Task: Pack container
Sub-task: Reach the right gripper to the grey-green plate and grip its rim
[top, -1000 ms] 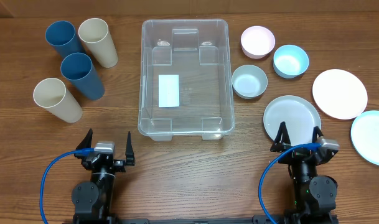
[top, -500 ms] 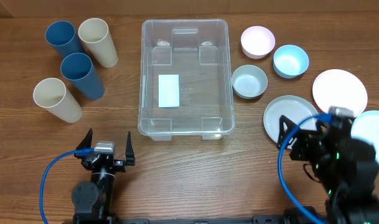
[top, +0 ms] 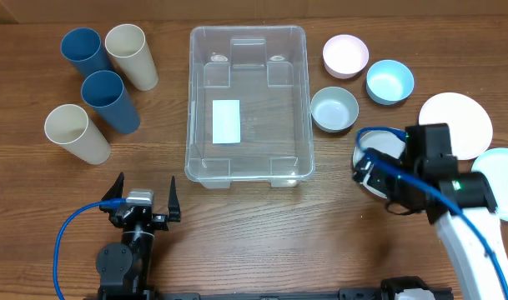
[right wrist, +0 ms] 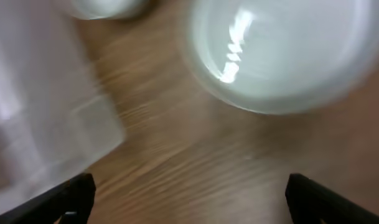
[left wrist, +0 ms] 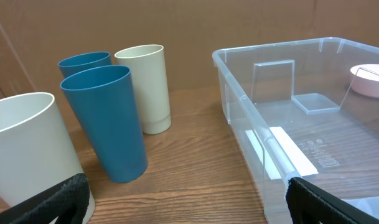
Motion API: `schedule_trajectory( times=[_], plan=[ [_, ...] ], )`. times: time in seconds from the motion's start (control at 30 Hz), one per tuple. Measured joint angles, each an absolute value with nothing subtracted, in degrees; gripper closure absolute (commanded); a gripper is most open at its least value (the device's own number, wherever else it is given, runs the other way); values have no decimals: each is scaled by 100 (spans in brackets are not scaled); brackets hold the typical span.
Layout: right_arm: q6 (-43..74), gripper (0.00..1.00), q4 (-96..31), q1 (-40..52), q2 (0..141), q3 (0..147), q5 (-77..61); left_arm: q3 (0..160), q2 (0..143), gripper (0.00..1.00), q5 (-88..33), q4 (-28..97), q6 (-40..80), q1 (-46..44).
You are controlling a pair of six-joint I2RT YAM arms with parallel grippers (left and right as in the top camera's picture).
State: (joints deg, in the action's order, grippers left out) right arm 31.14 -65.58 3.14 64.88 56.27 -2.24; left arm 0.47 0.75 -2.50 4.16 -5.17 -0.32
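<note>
The container (top: 247, 107) sits mid-table and has not shifted in the last second; it is empty, showing only the white label (top: 227, 121) on its base, so packing has not yet begun. It stands mouth up; its long axis runs from the robot's edge of the table (top: 262, 233) to the far edge, short walls near and far, long walls facing the wares on either side.

The change is on the right; the right gripper (right wrist: 189, 190), parked at the near edge a second ago, has turned to point downward, and now hangs over the grey plate (right wrist: 282, 56) just right of the container's near corner; its fingers stand wide apart at the bottom corners of the blurred wrist view, gripping nothing. I judge this as the reach for the first item, the plate being the likely pick; whether it touches the plate I cannot tell.

Beyond the plate lie three bowls (top: 334, 108) and two more plates (top: 455, 125), all apart from the container. On the left four cups (top: 108, 98) stand upright, untouched; the left gripper (top: 143, 188) stays parked near the edge, fingers spread wide and empty.
</note>
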Motion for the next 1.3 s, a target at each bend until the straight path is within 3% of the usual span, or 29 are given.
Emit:
schedule_trajectory(
  times=[0.17, 0.6, 0.87, 1.07, 1.3],
  plan=[
    [4125, 0, -6348, -10, 7389, 5583, 449, 47, 75, 0, -250, 416, -517, -32],
    [4866, 0, -6180, -263, 8431, 5570, 694, 47, 75, 0, -250, 416, -517, -32],
    [5913, 15, -6093, -412, 8482, 5570, 408, 45, 75, 0, -250, 416, -517, -32],
    [6285, 17, -6047, -412, 8482, 5522, 261, 45, 75, 0, -250, 416, -517, -32],
    [6410, 24, -5155, -412, 8484, 4672, 60, 45, 75, 0, -250, 419, -517, -32]
  ],
)
